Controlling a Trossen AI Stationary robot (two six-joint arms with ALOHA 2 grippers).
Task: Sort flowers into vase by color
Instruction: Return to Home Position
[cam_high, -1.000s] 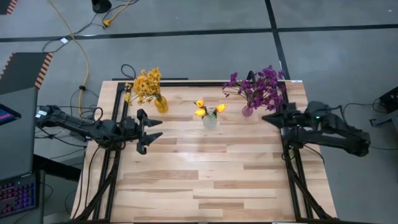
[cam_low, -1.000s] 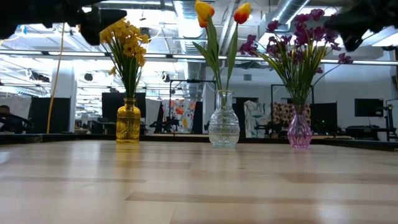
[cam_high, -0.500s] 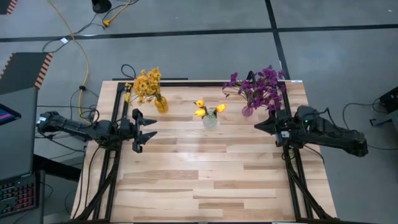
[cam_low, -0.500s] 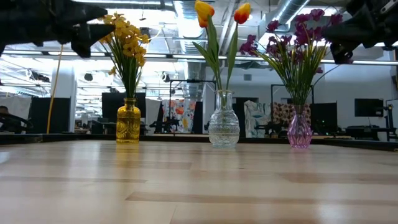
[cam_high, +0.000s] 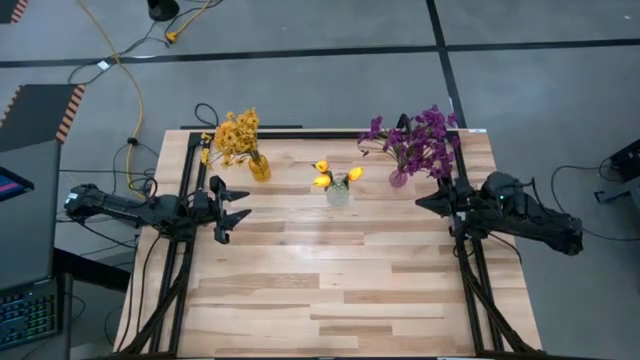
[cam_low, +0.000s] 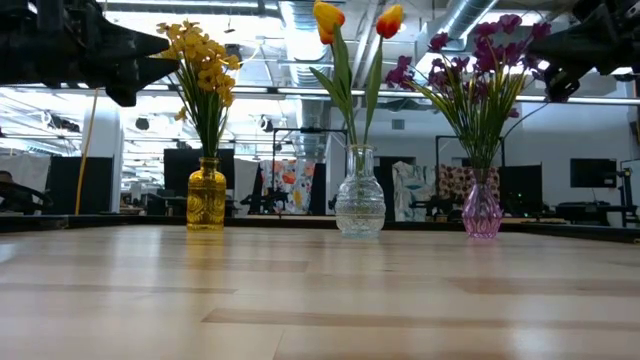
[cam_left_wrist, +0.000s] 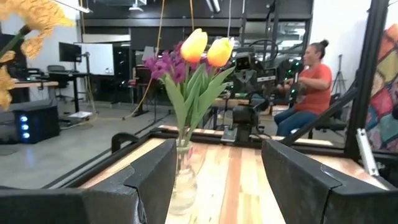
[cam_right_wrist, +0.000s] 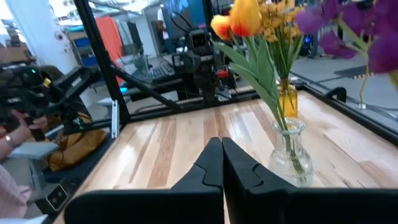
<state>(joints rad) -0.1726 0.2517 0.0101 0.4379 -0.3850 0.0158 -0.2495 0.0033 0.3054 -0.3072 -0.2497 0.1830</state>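
We judge the sorting finished: yellow clusters (cam_high: 236, 132), tulips (cam_high: 335, 174) and purple blooms (cam_high: 420, 138) stand in separate vases (cam_high: 337, 194) along the tabletop's (cam_high: 330, 280) far edge, the left gripper (cam_high: 238, 206) at its left edge with fingers wide apart, the right gripper (cam_high: 422, 204) opposite, fingers together, both empty.
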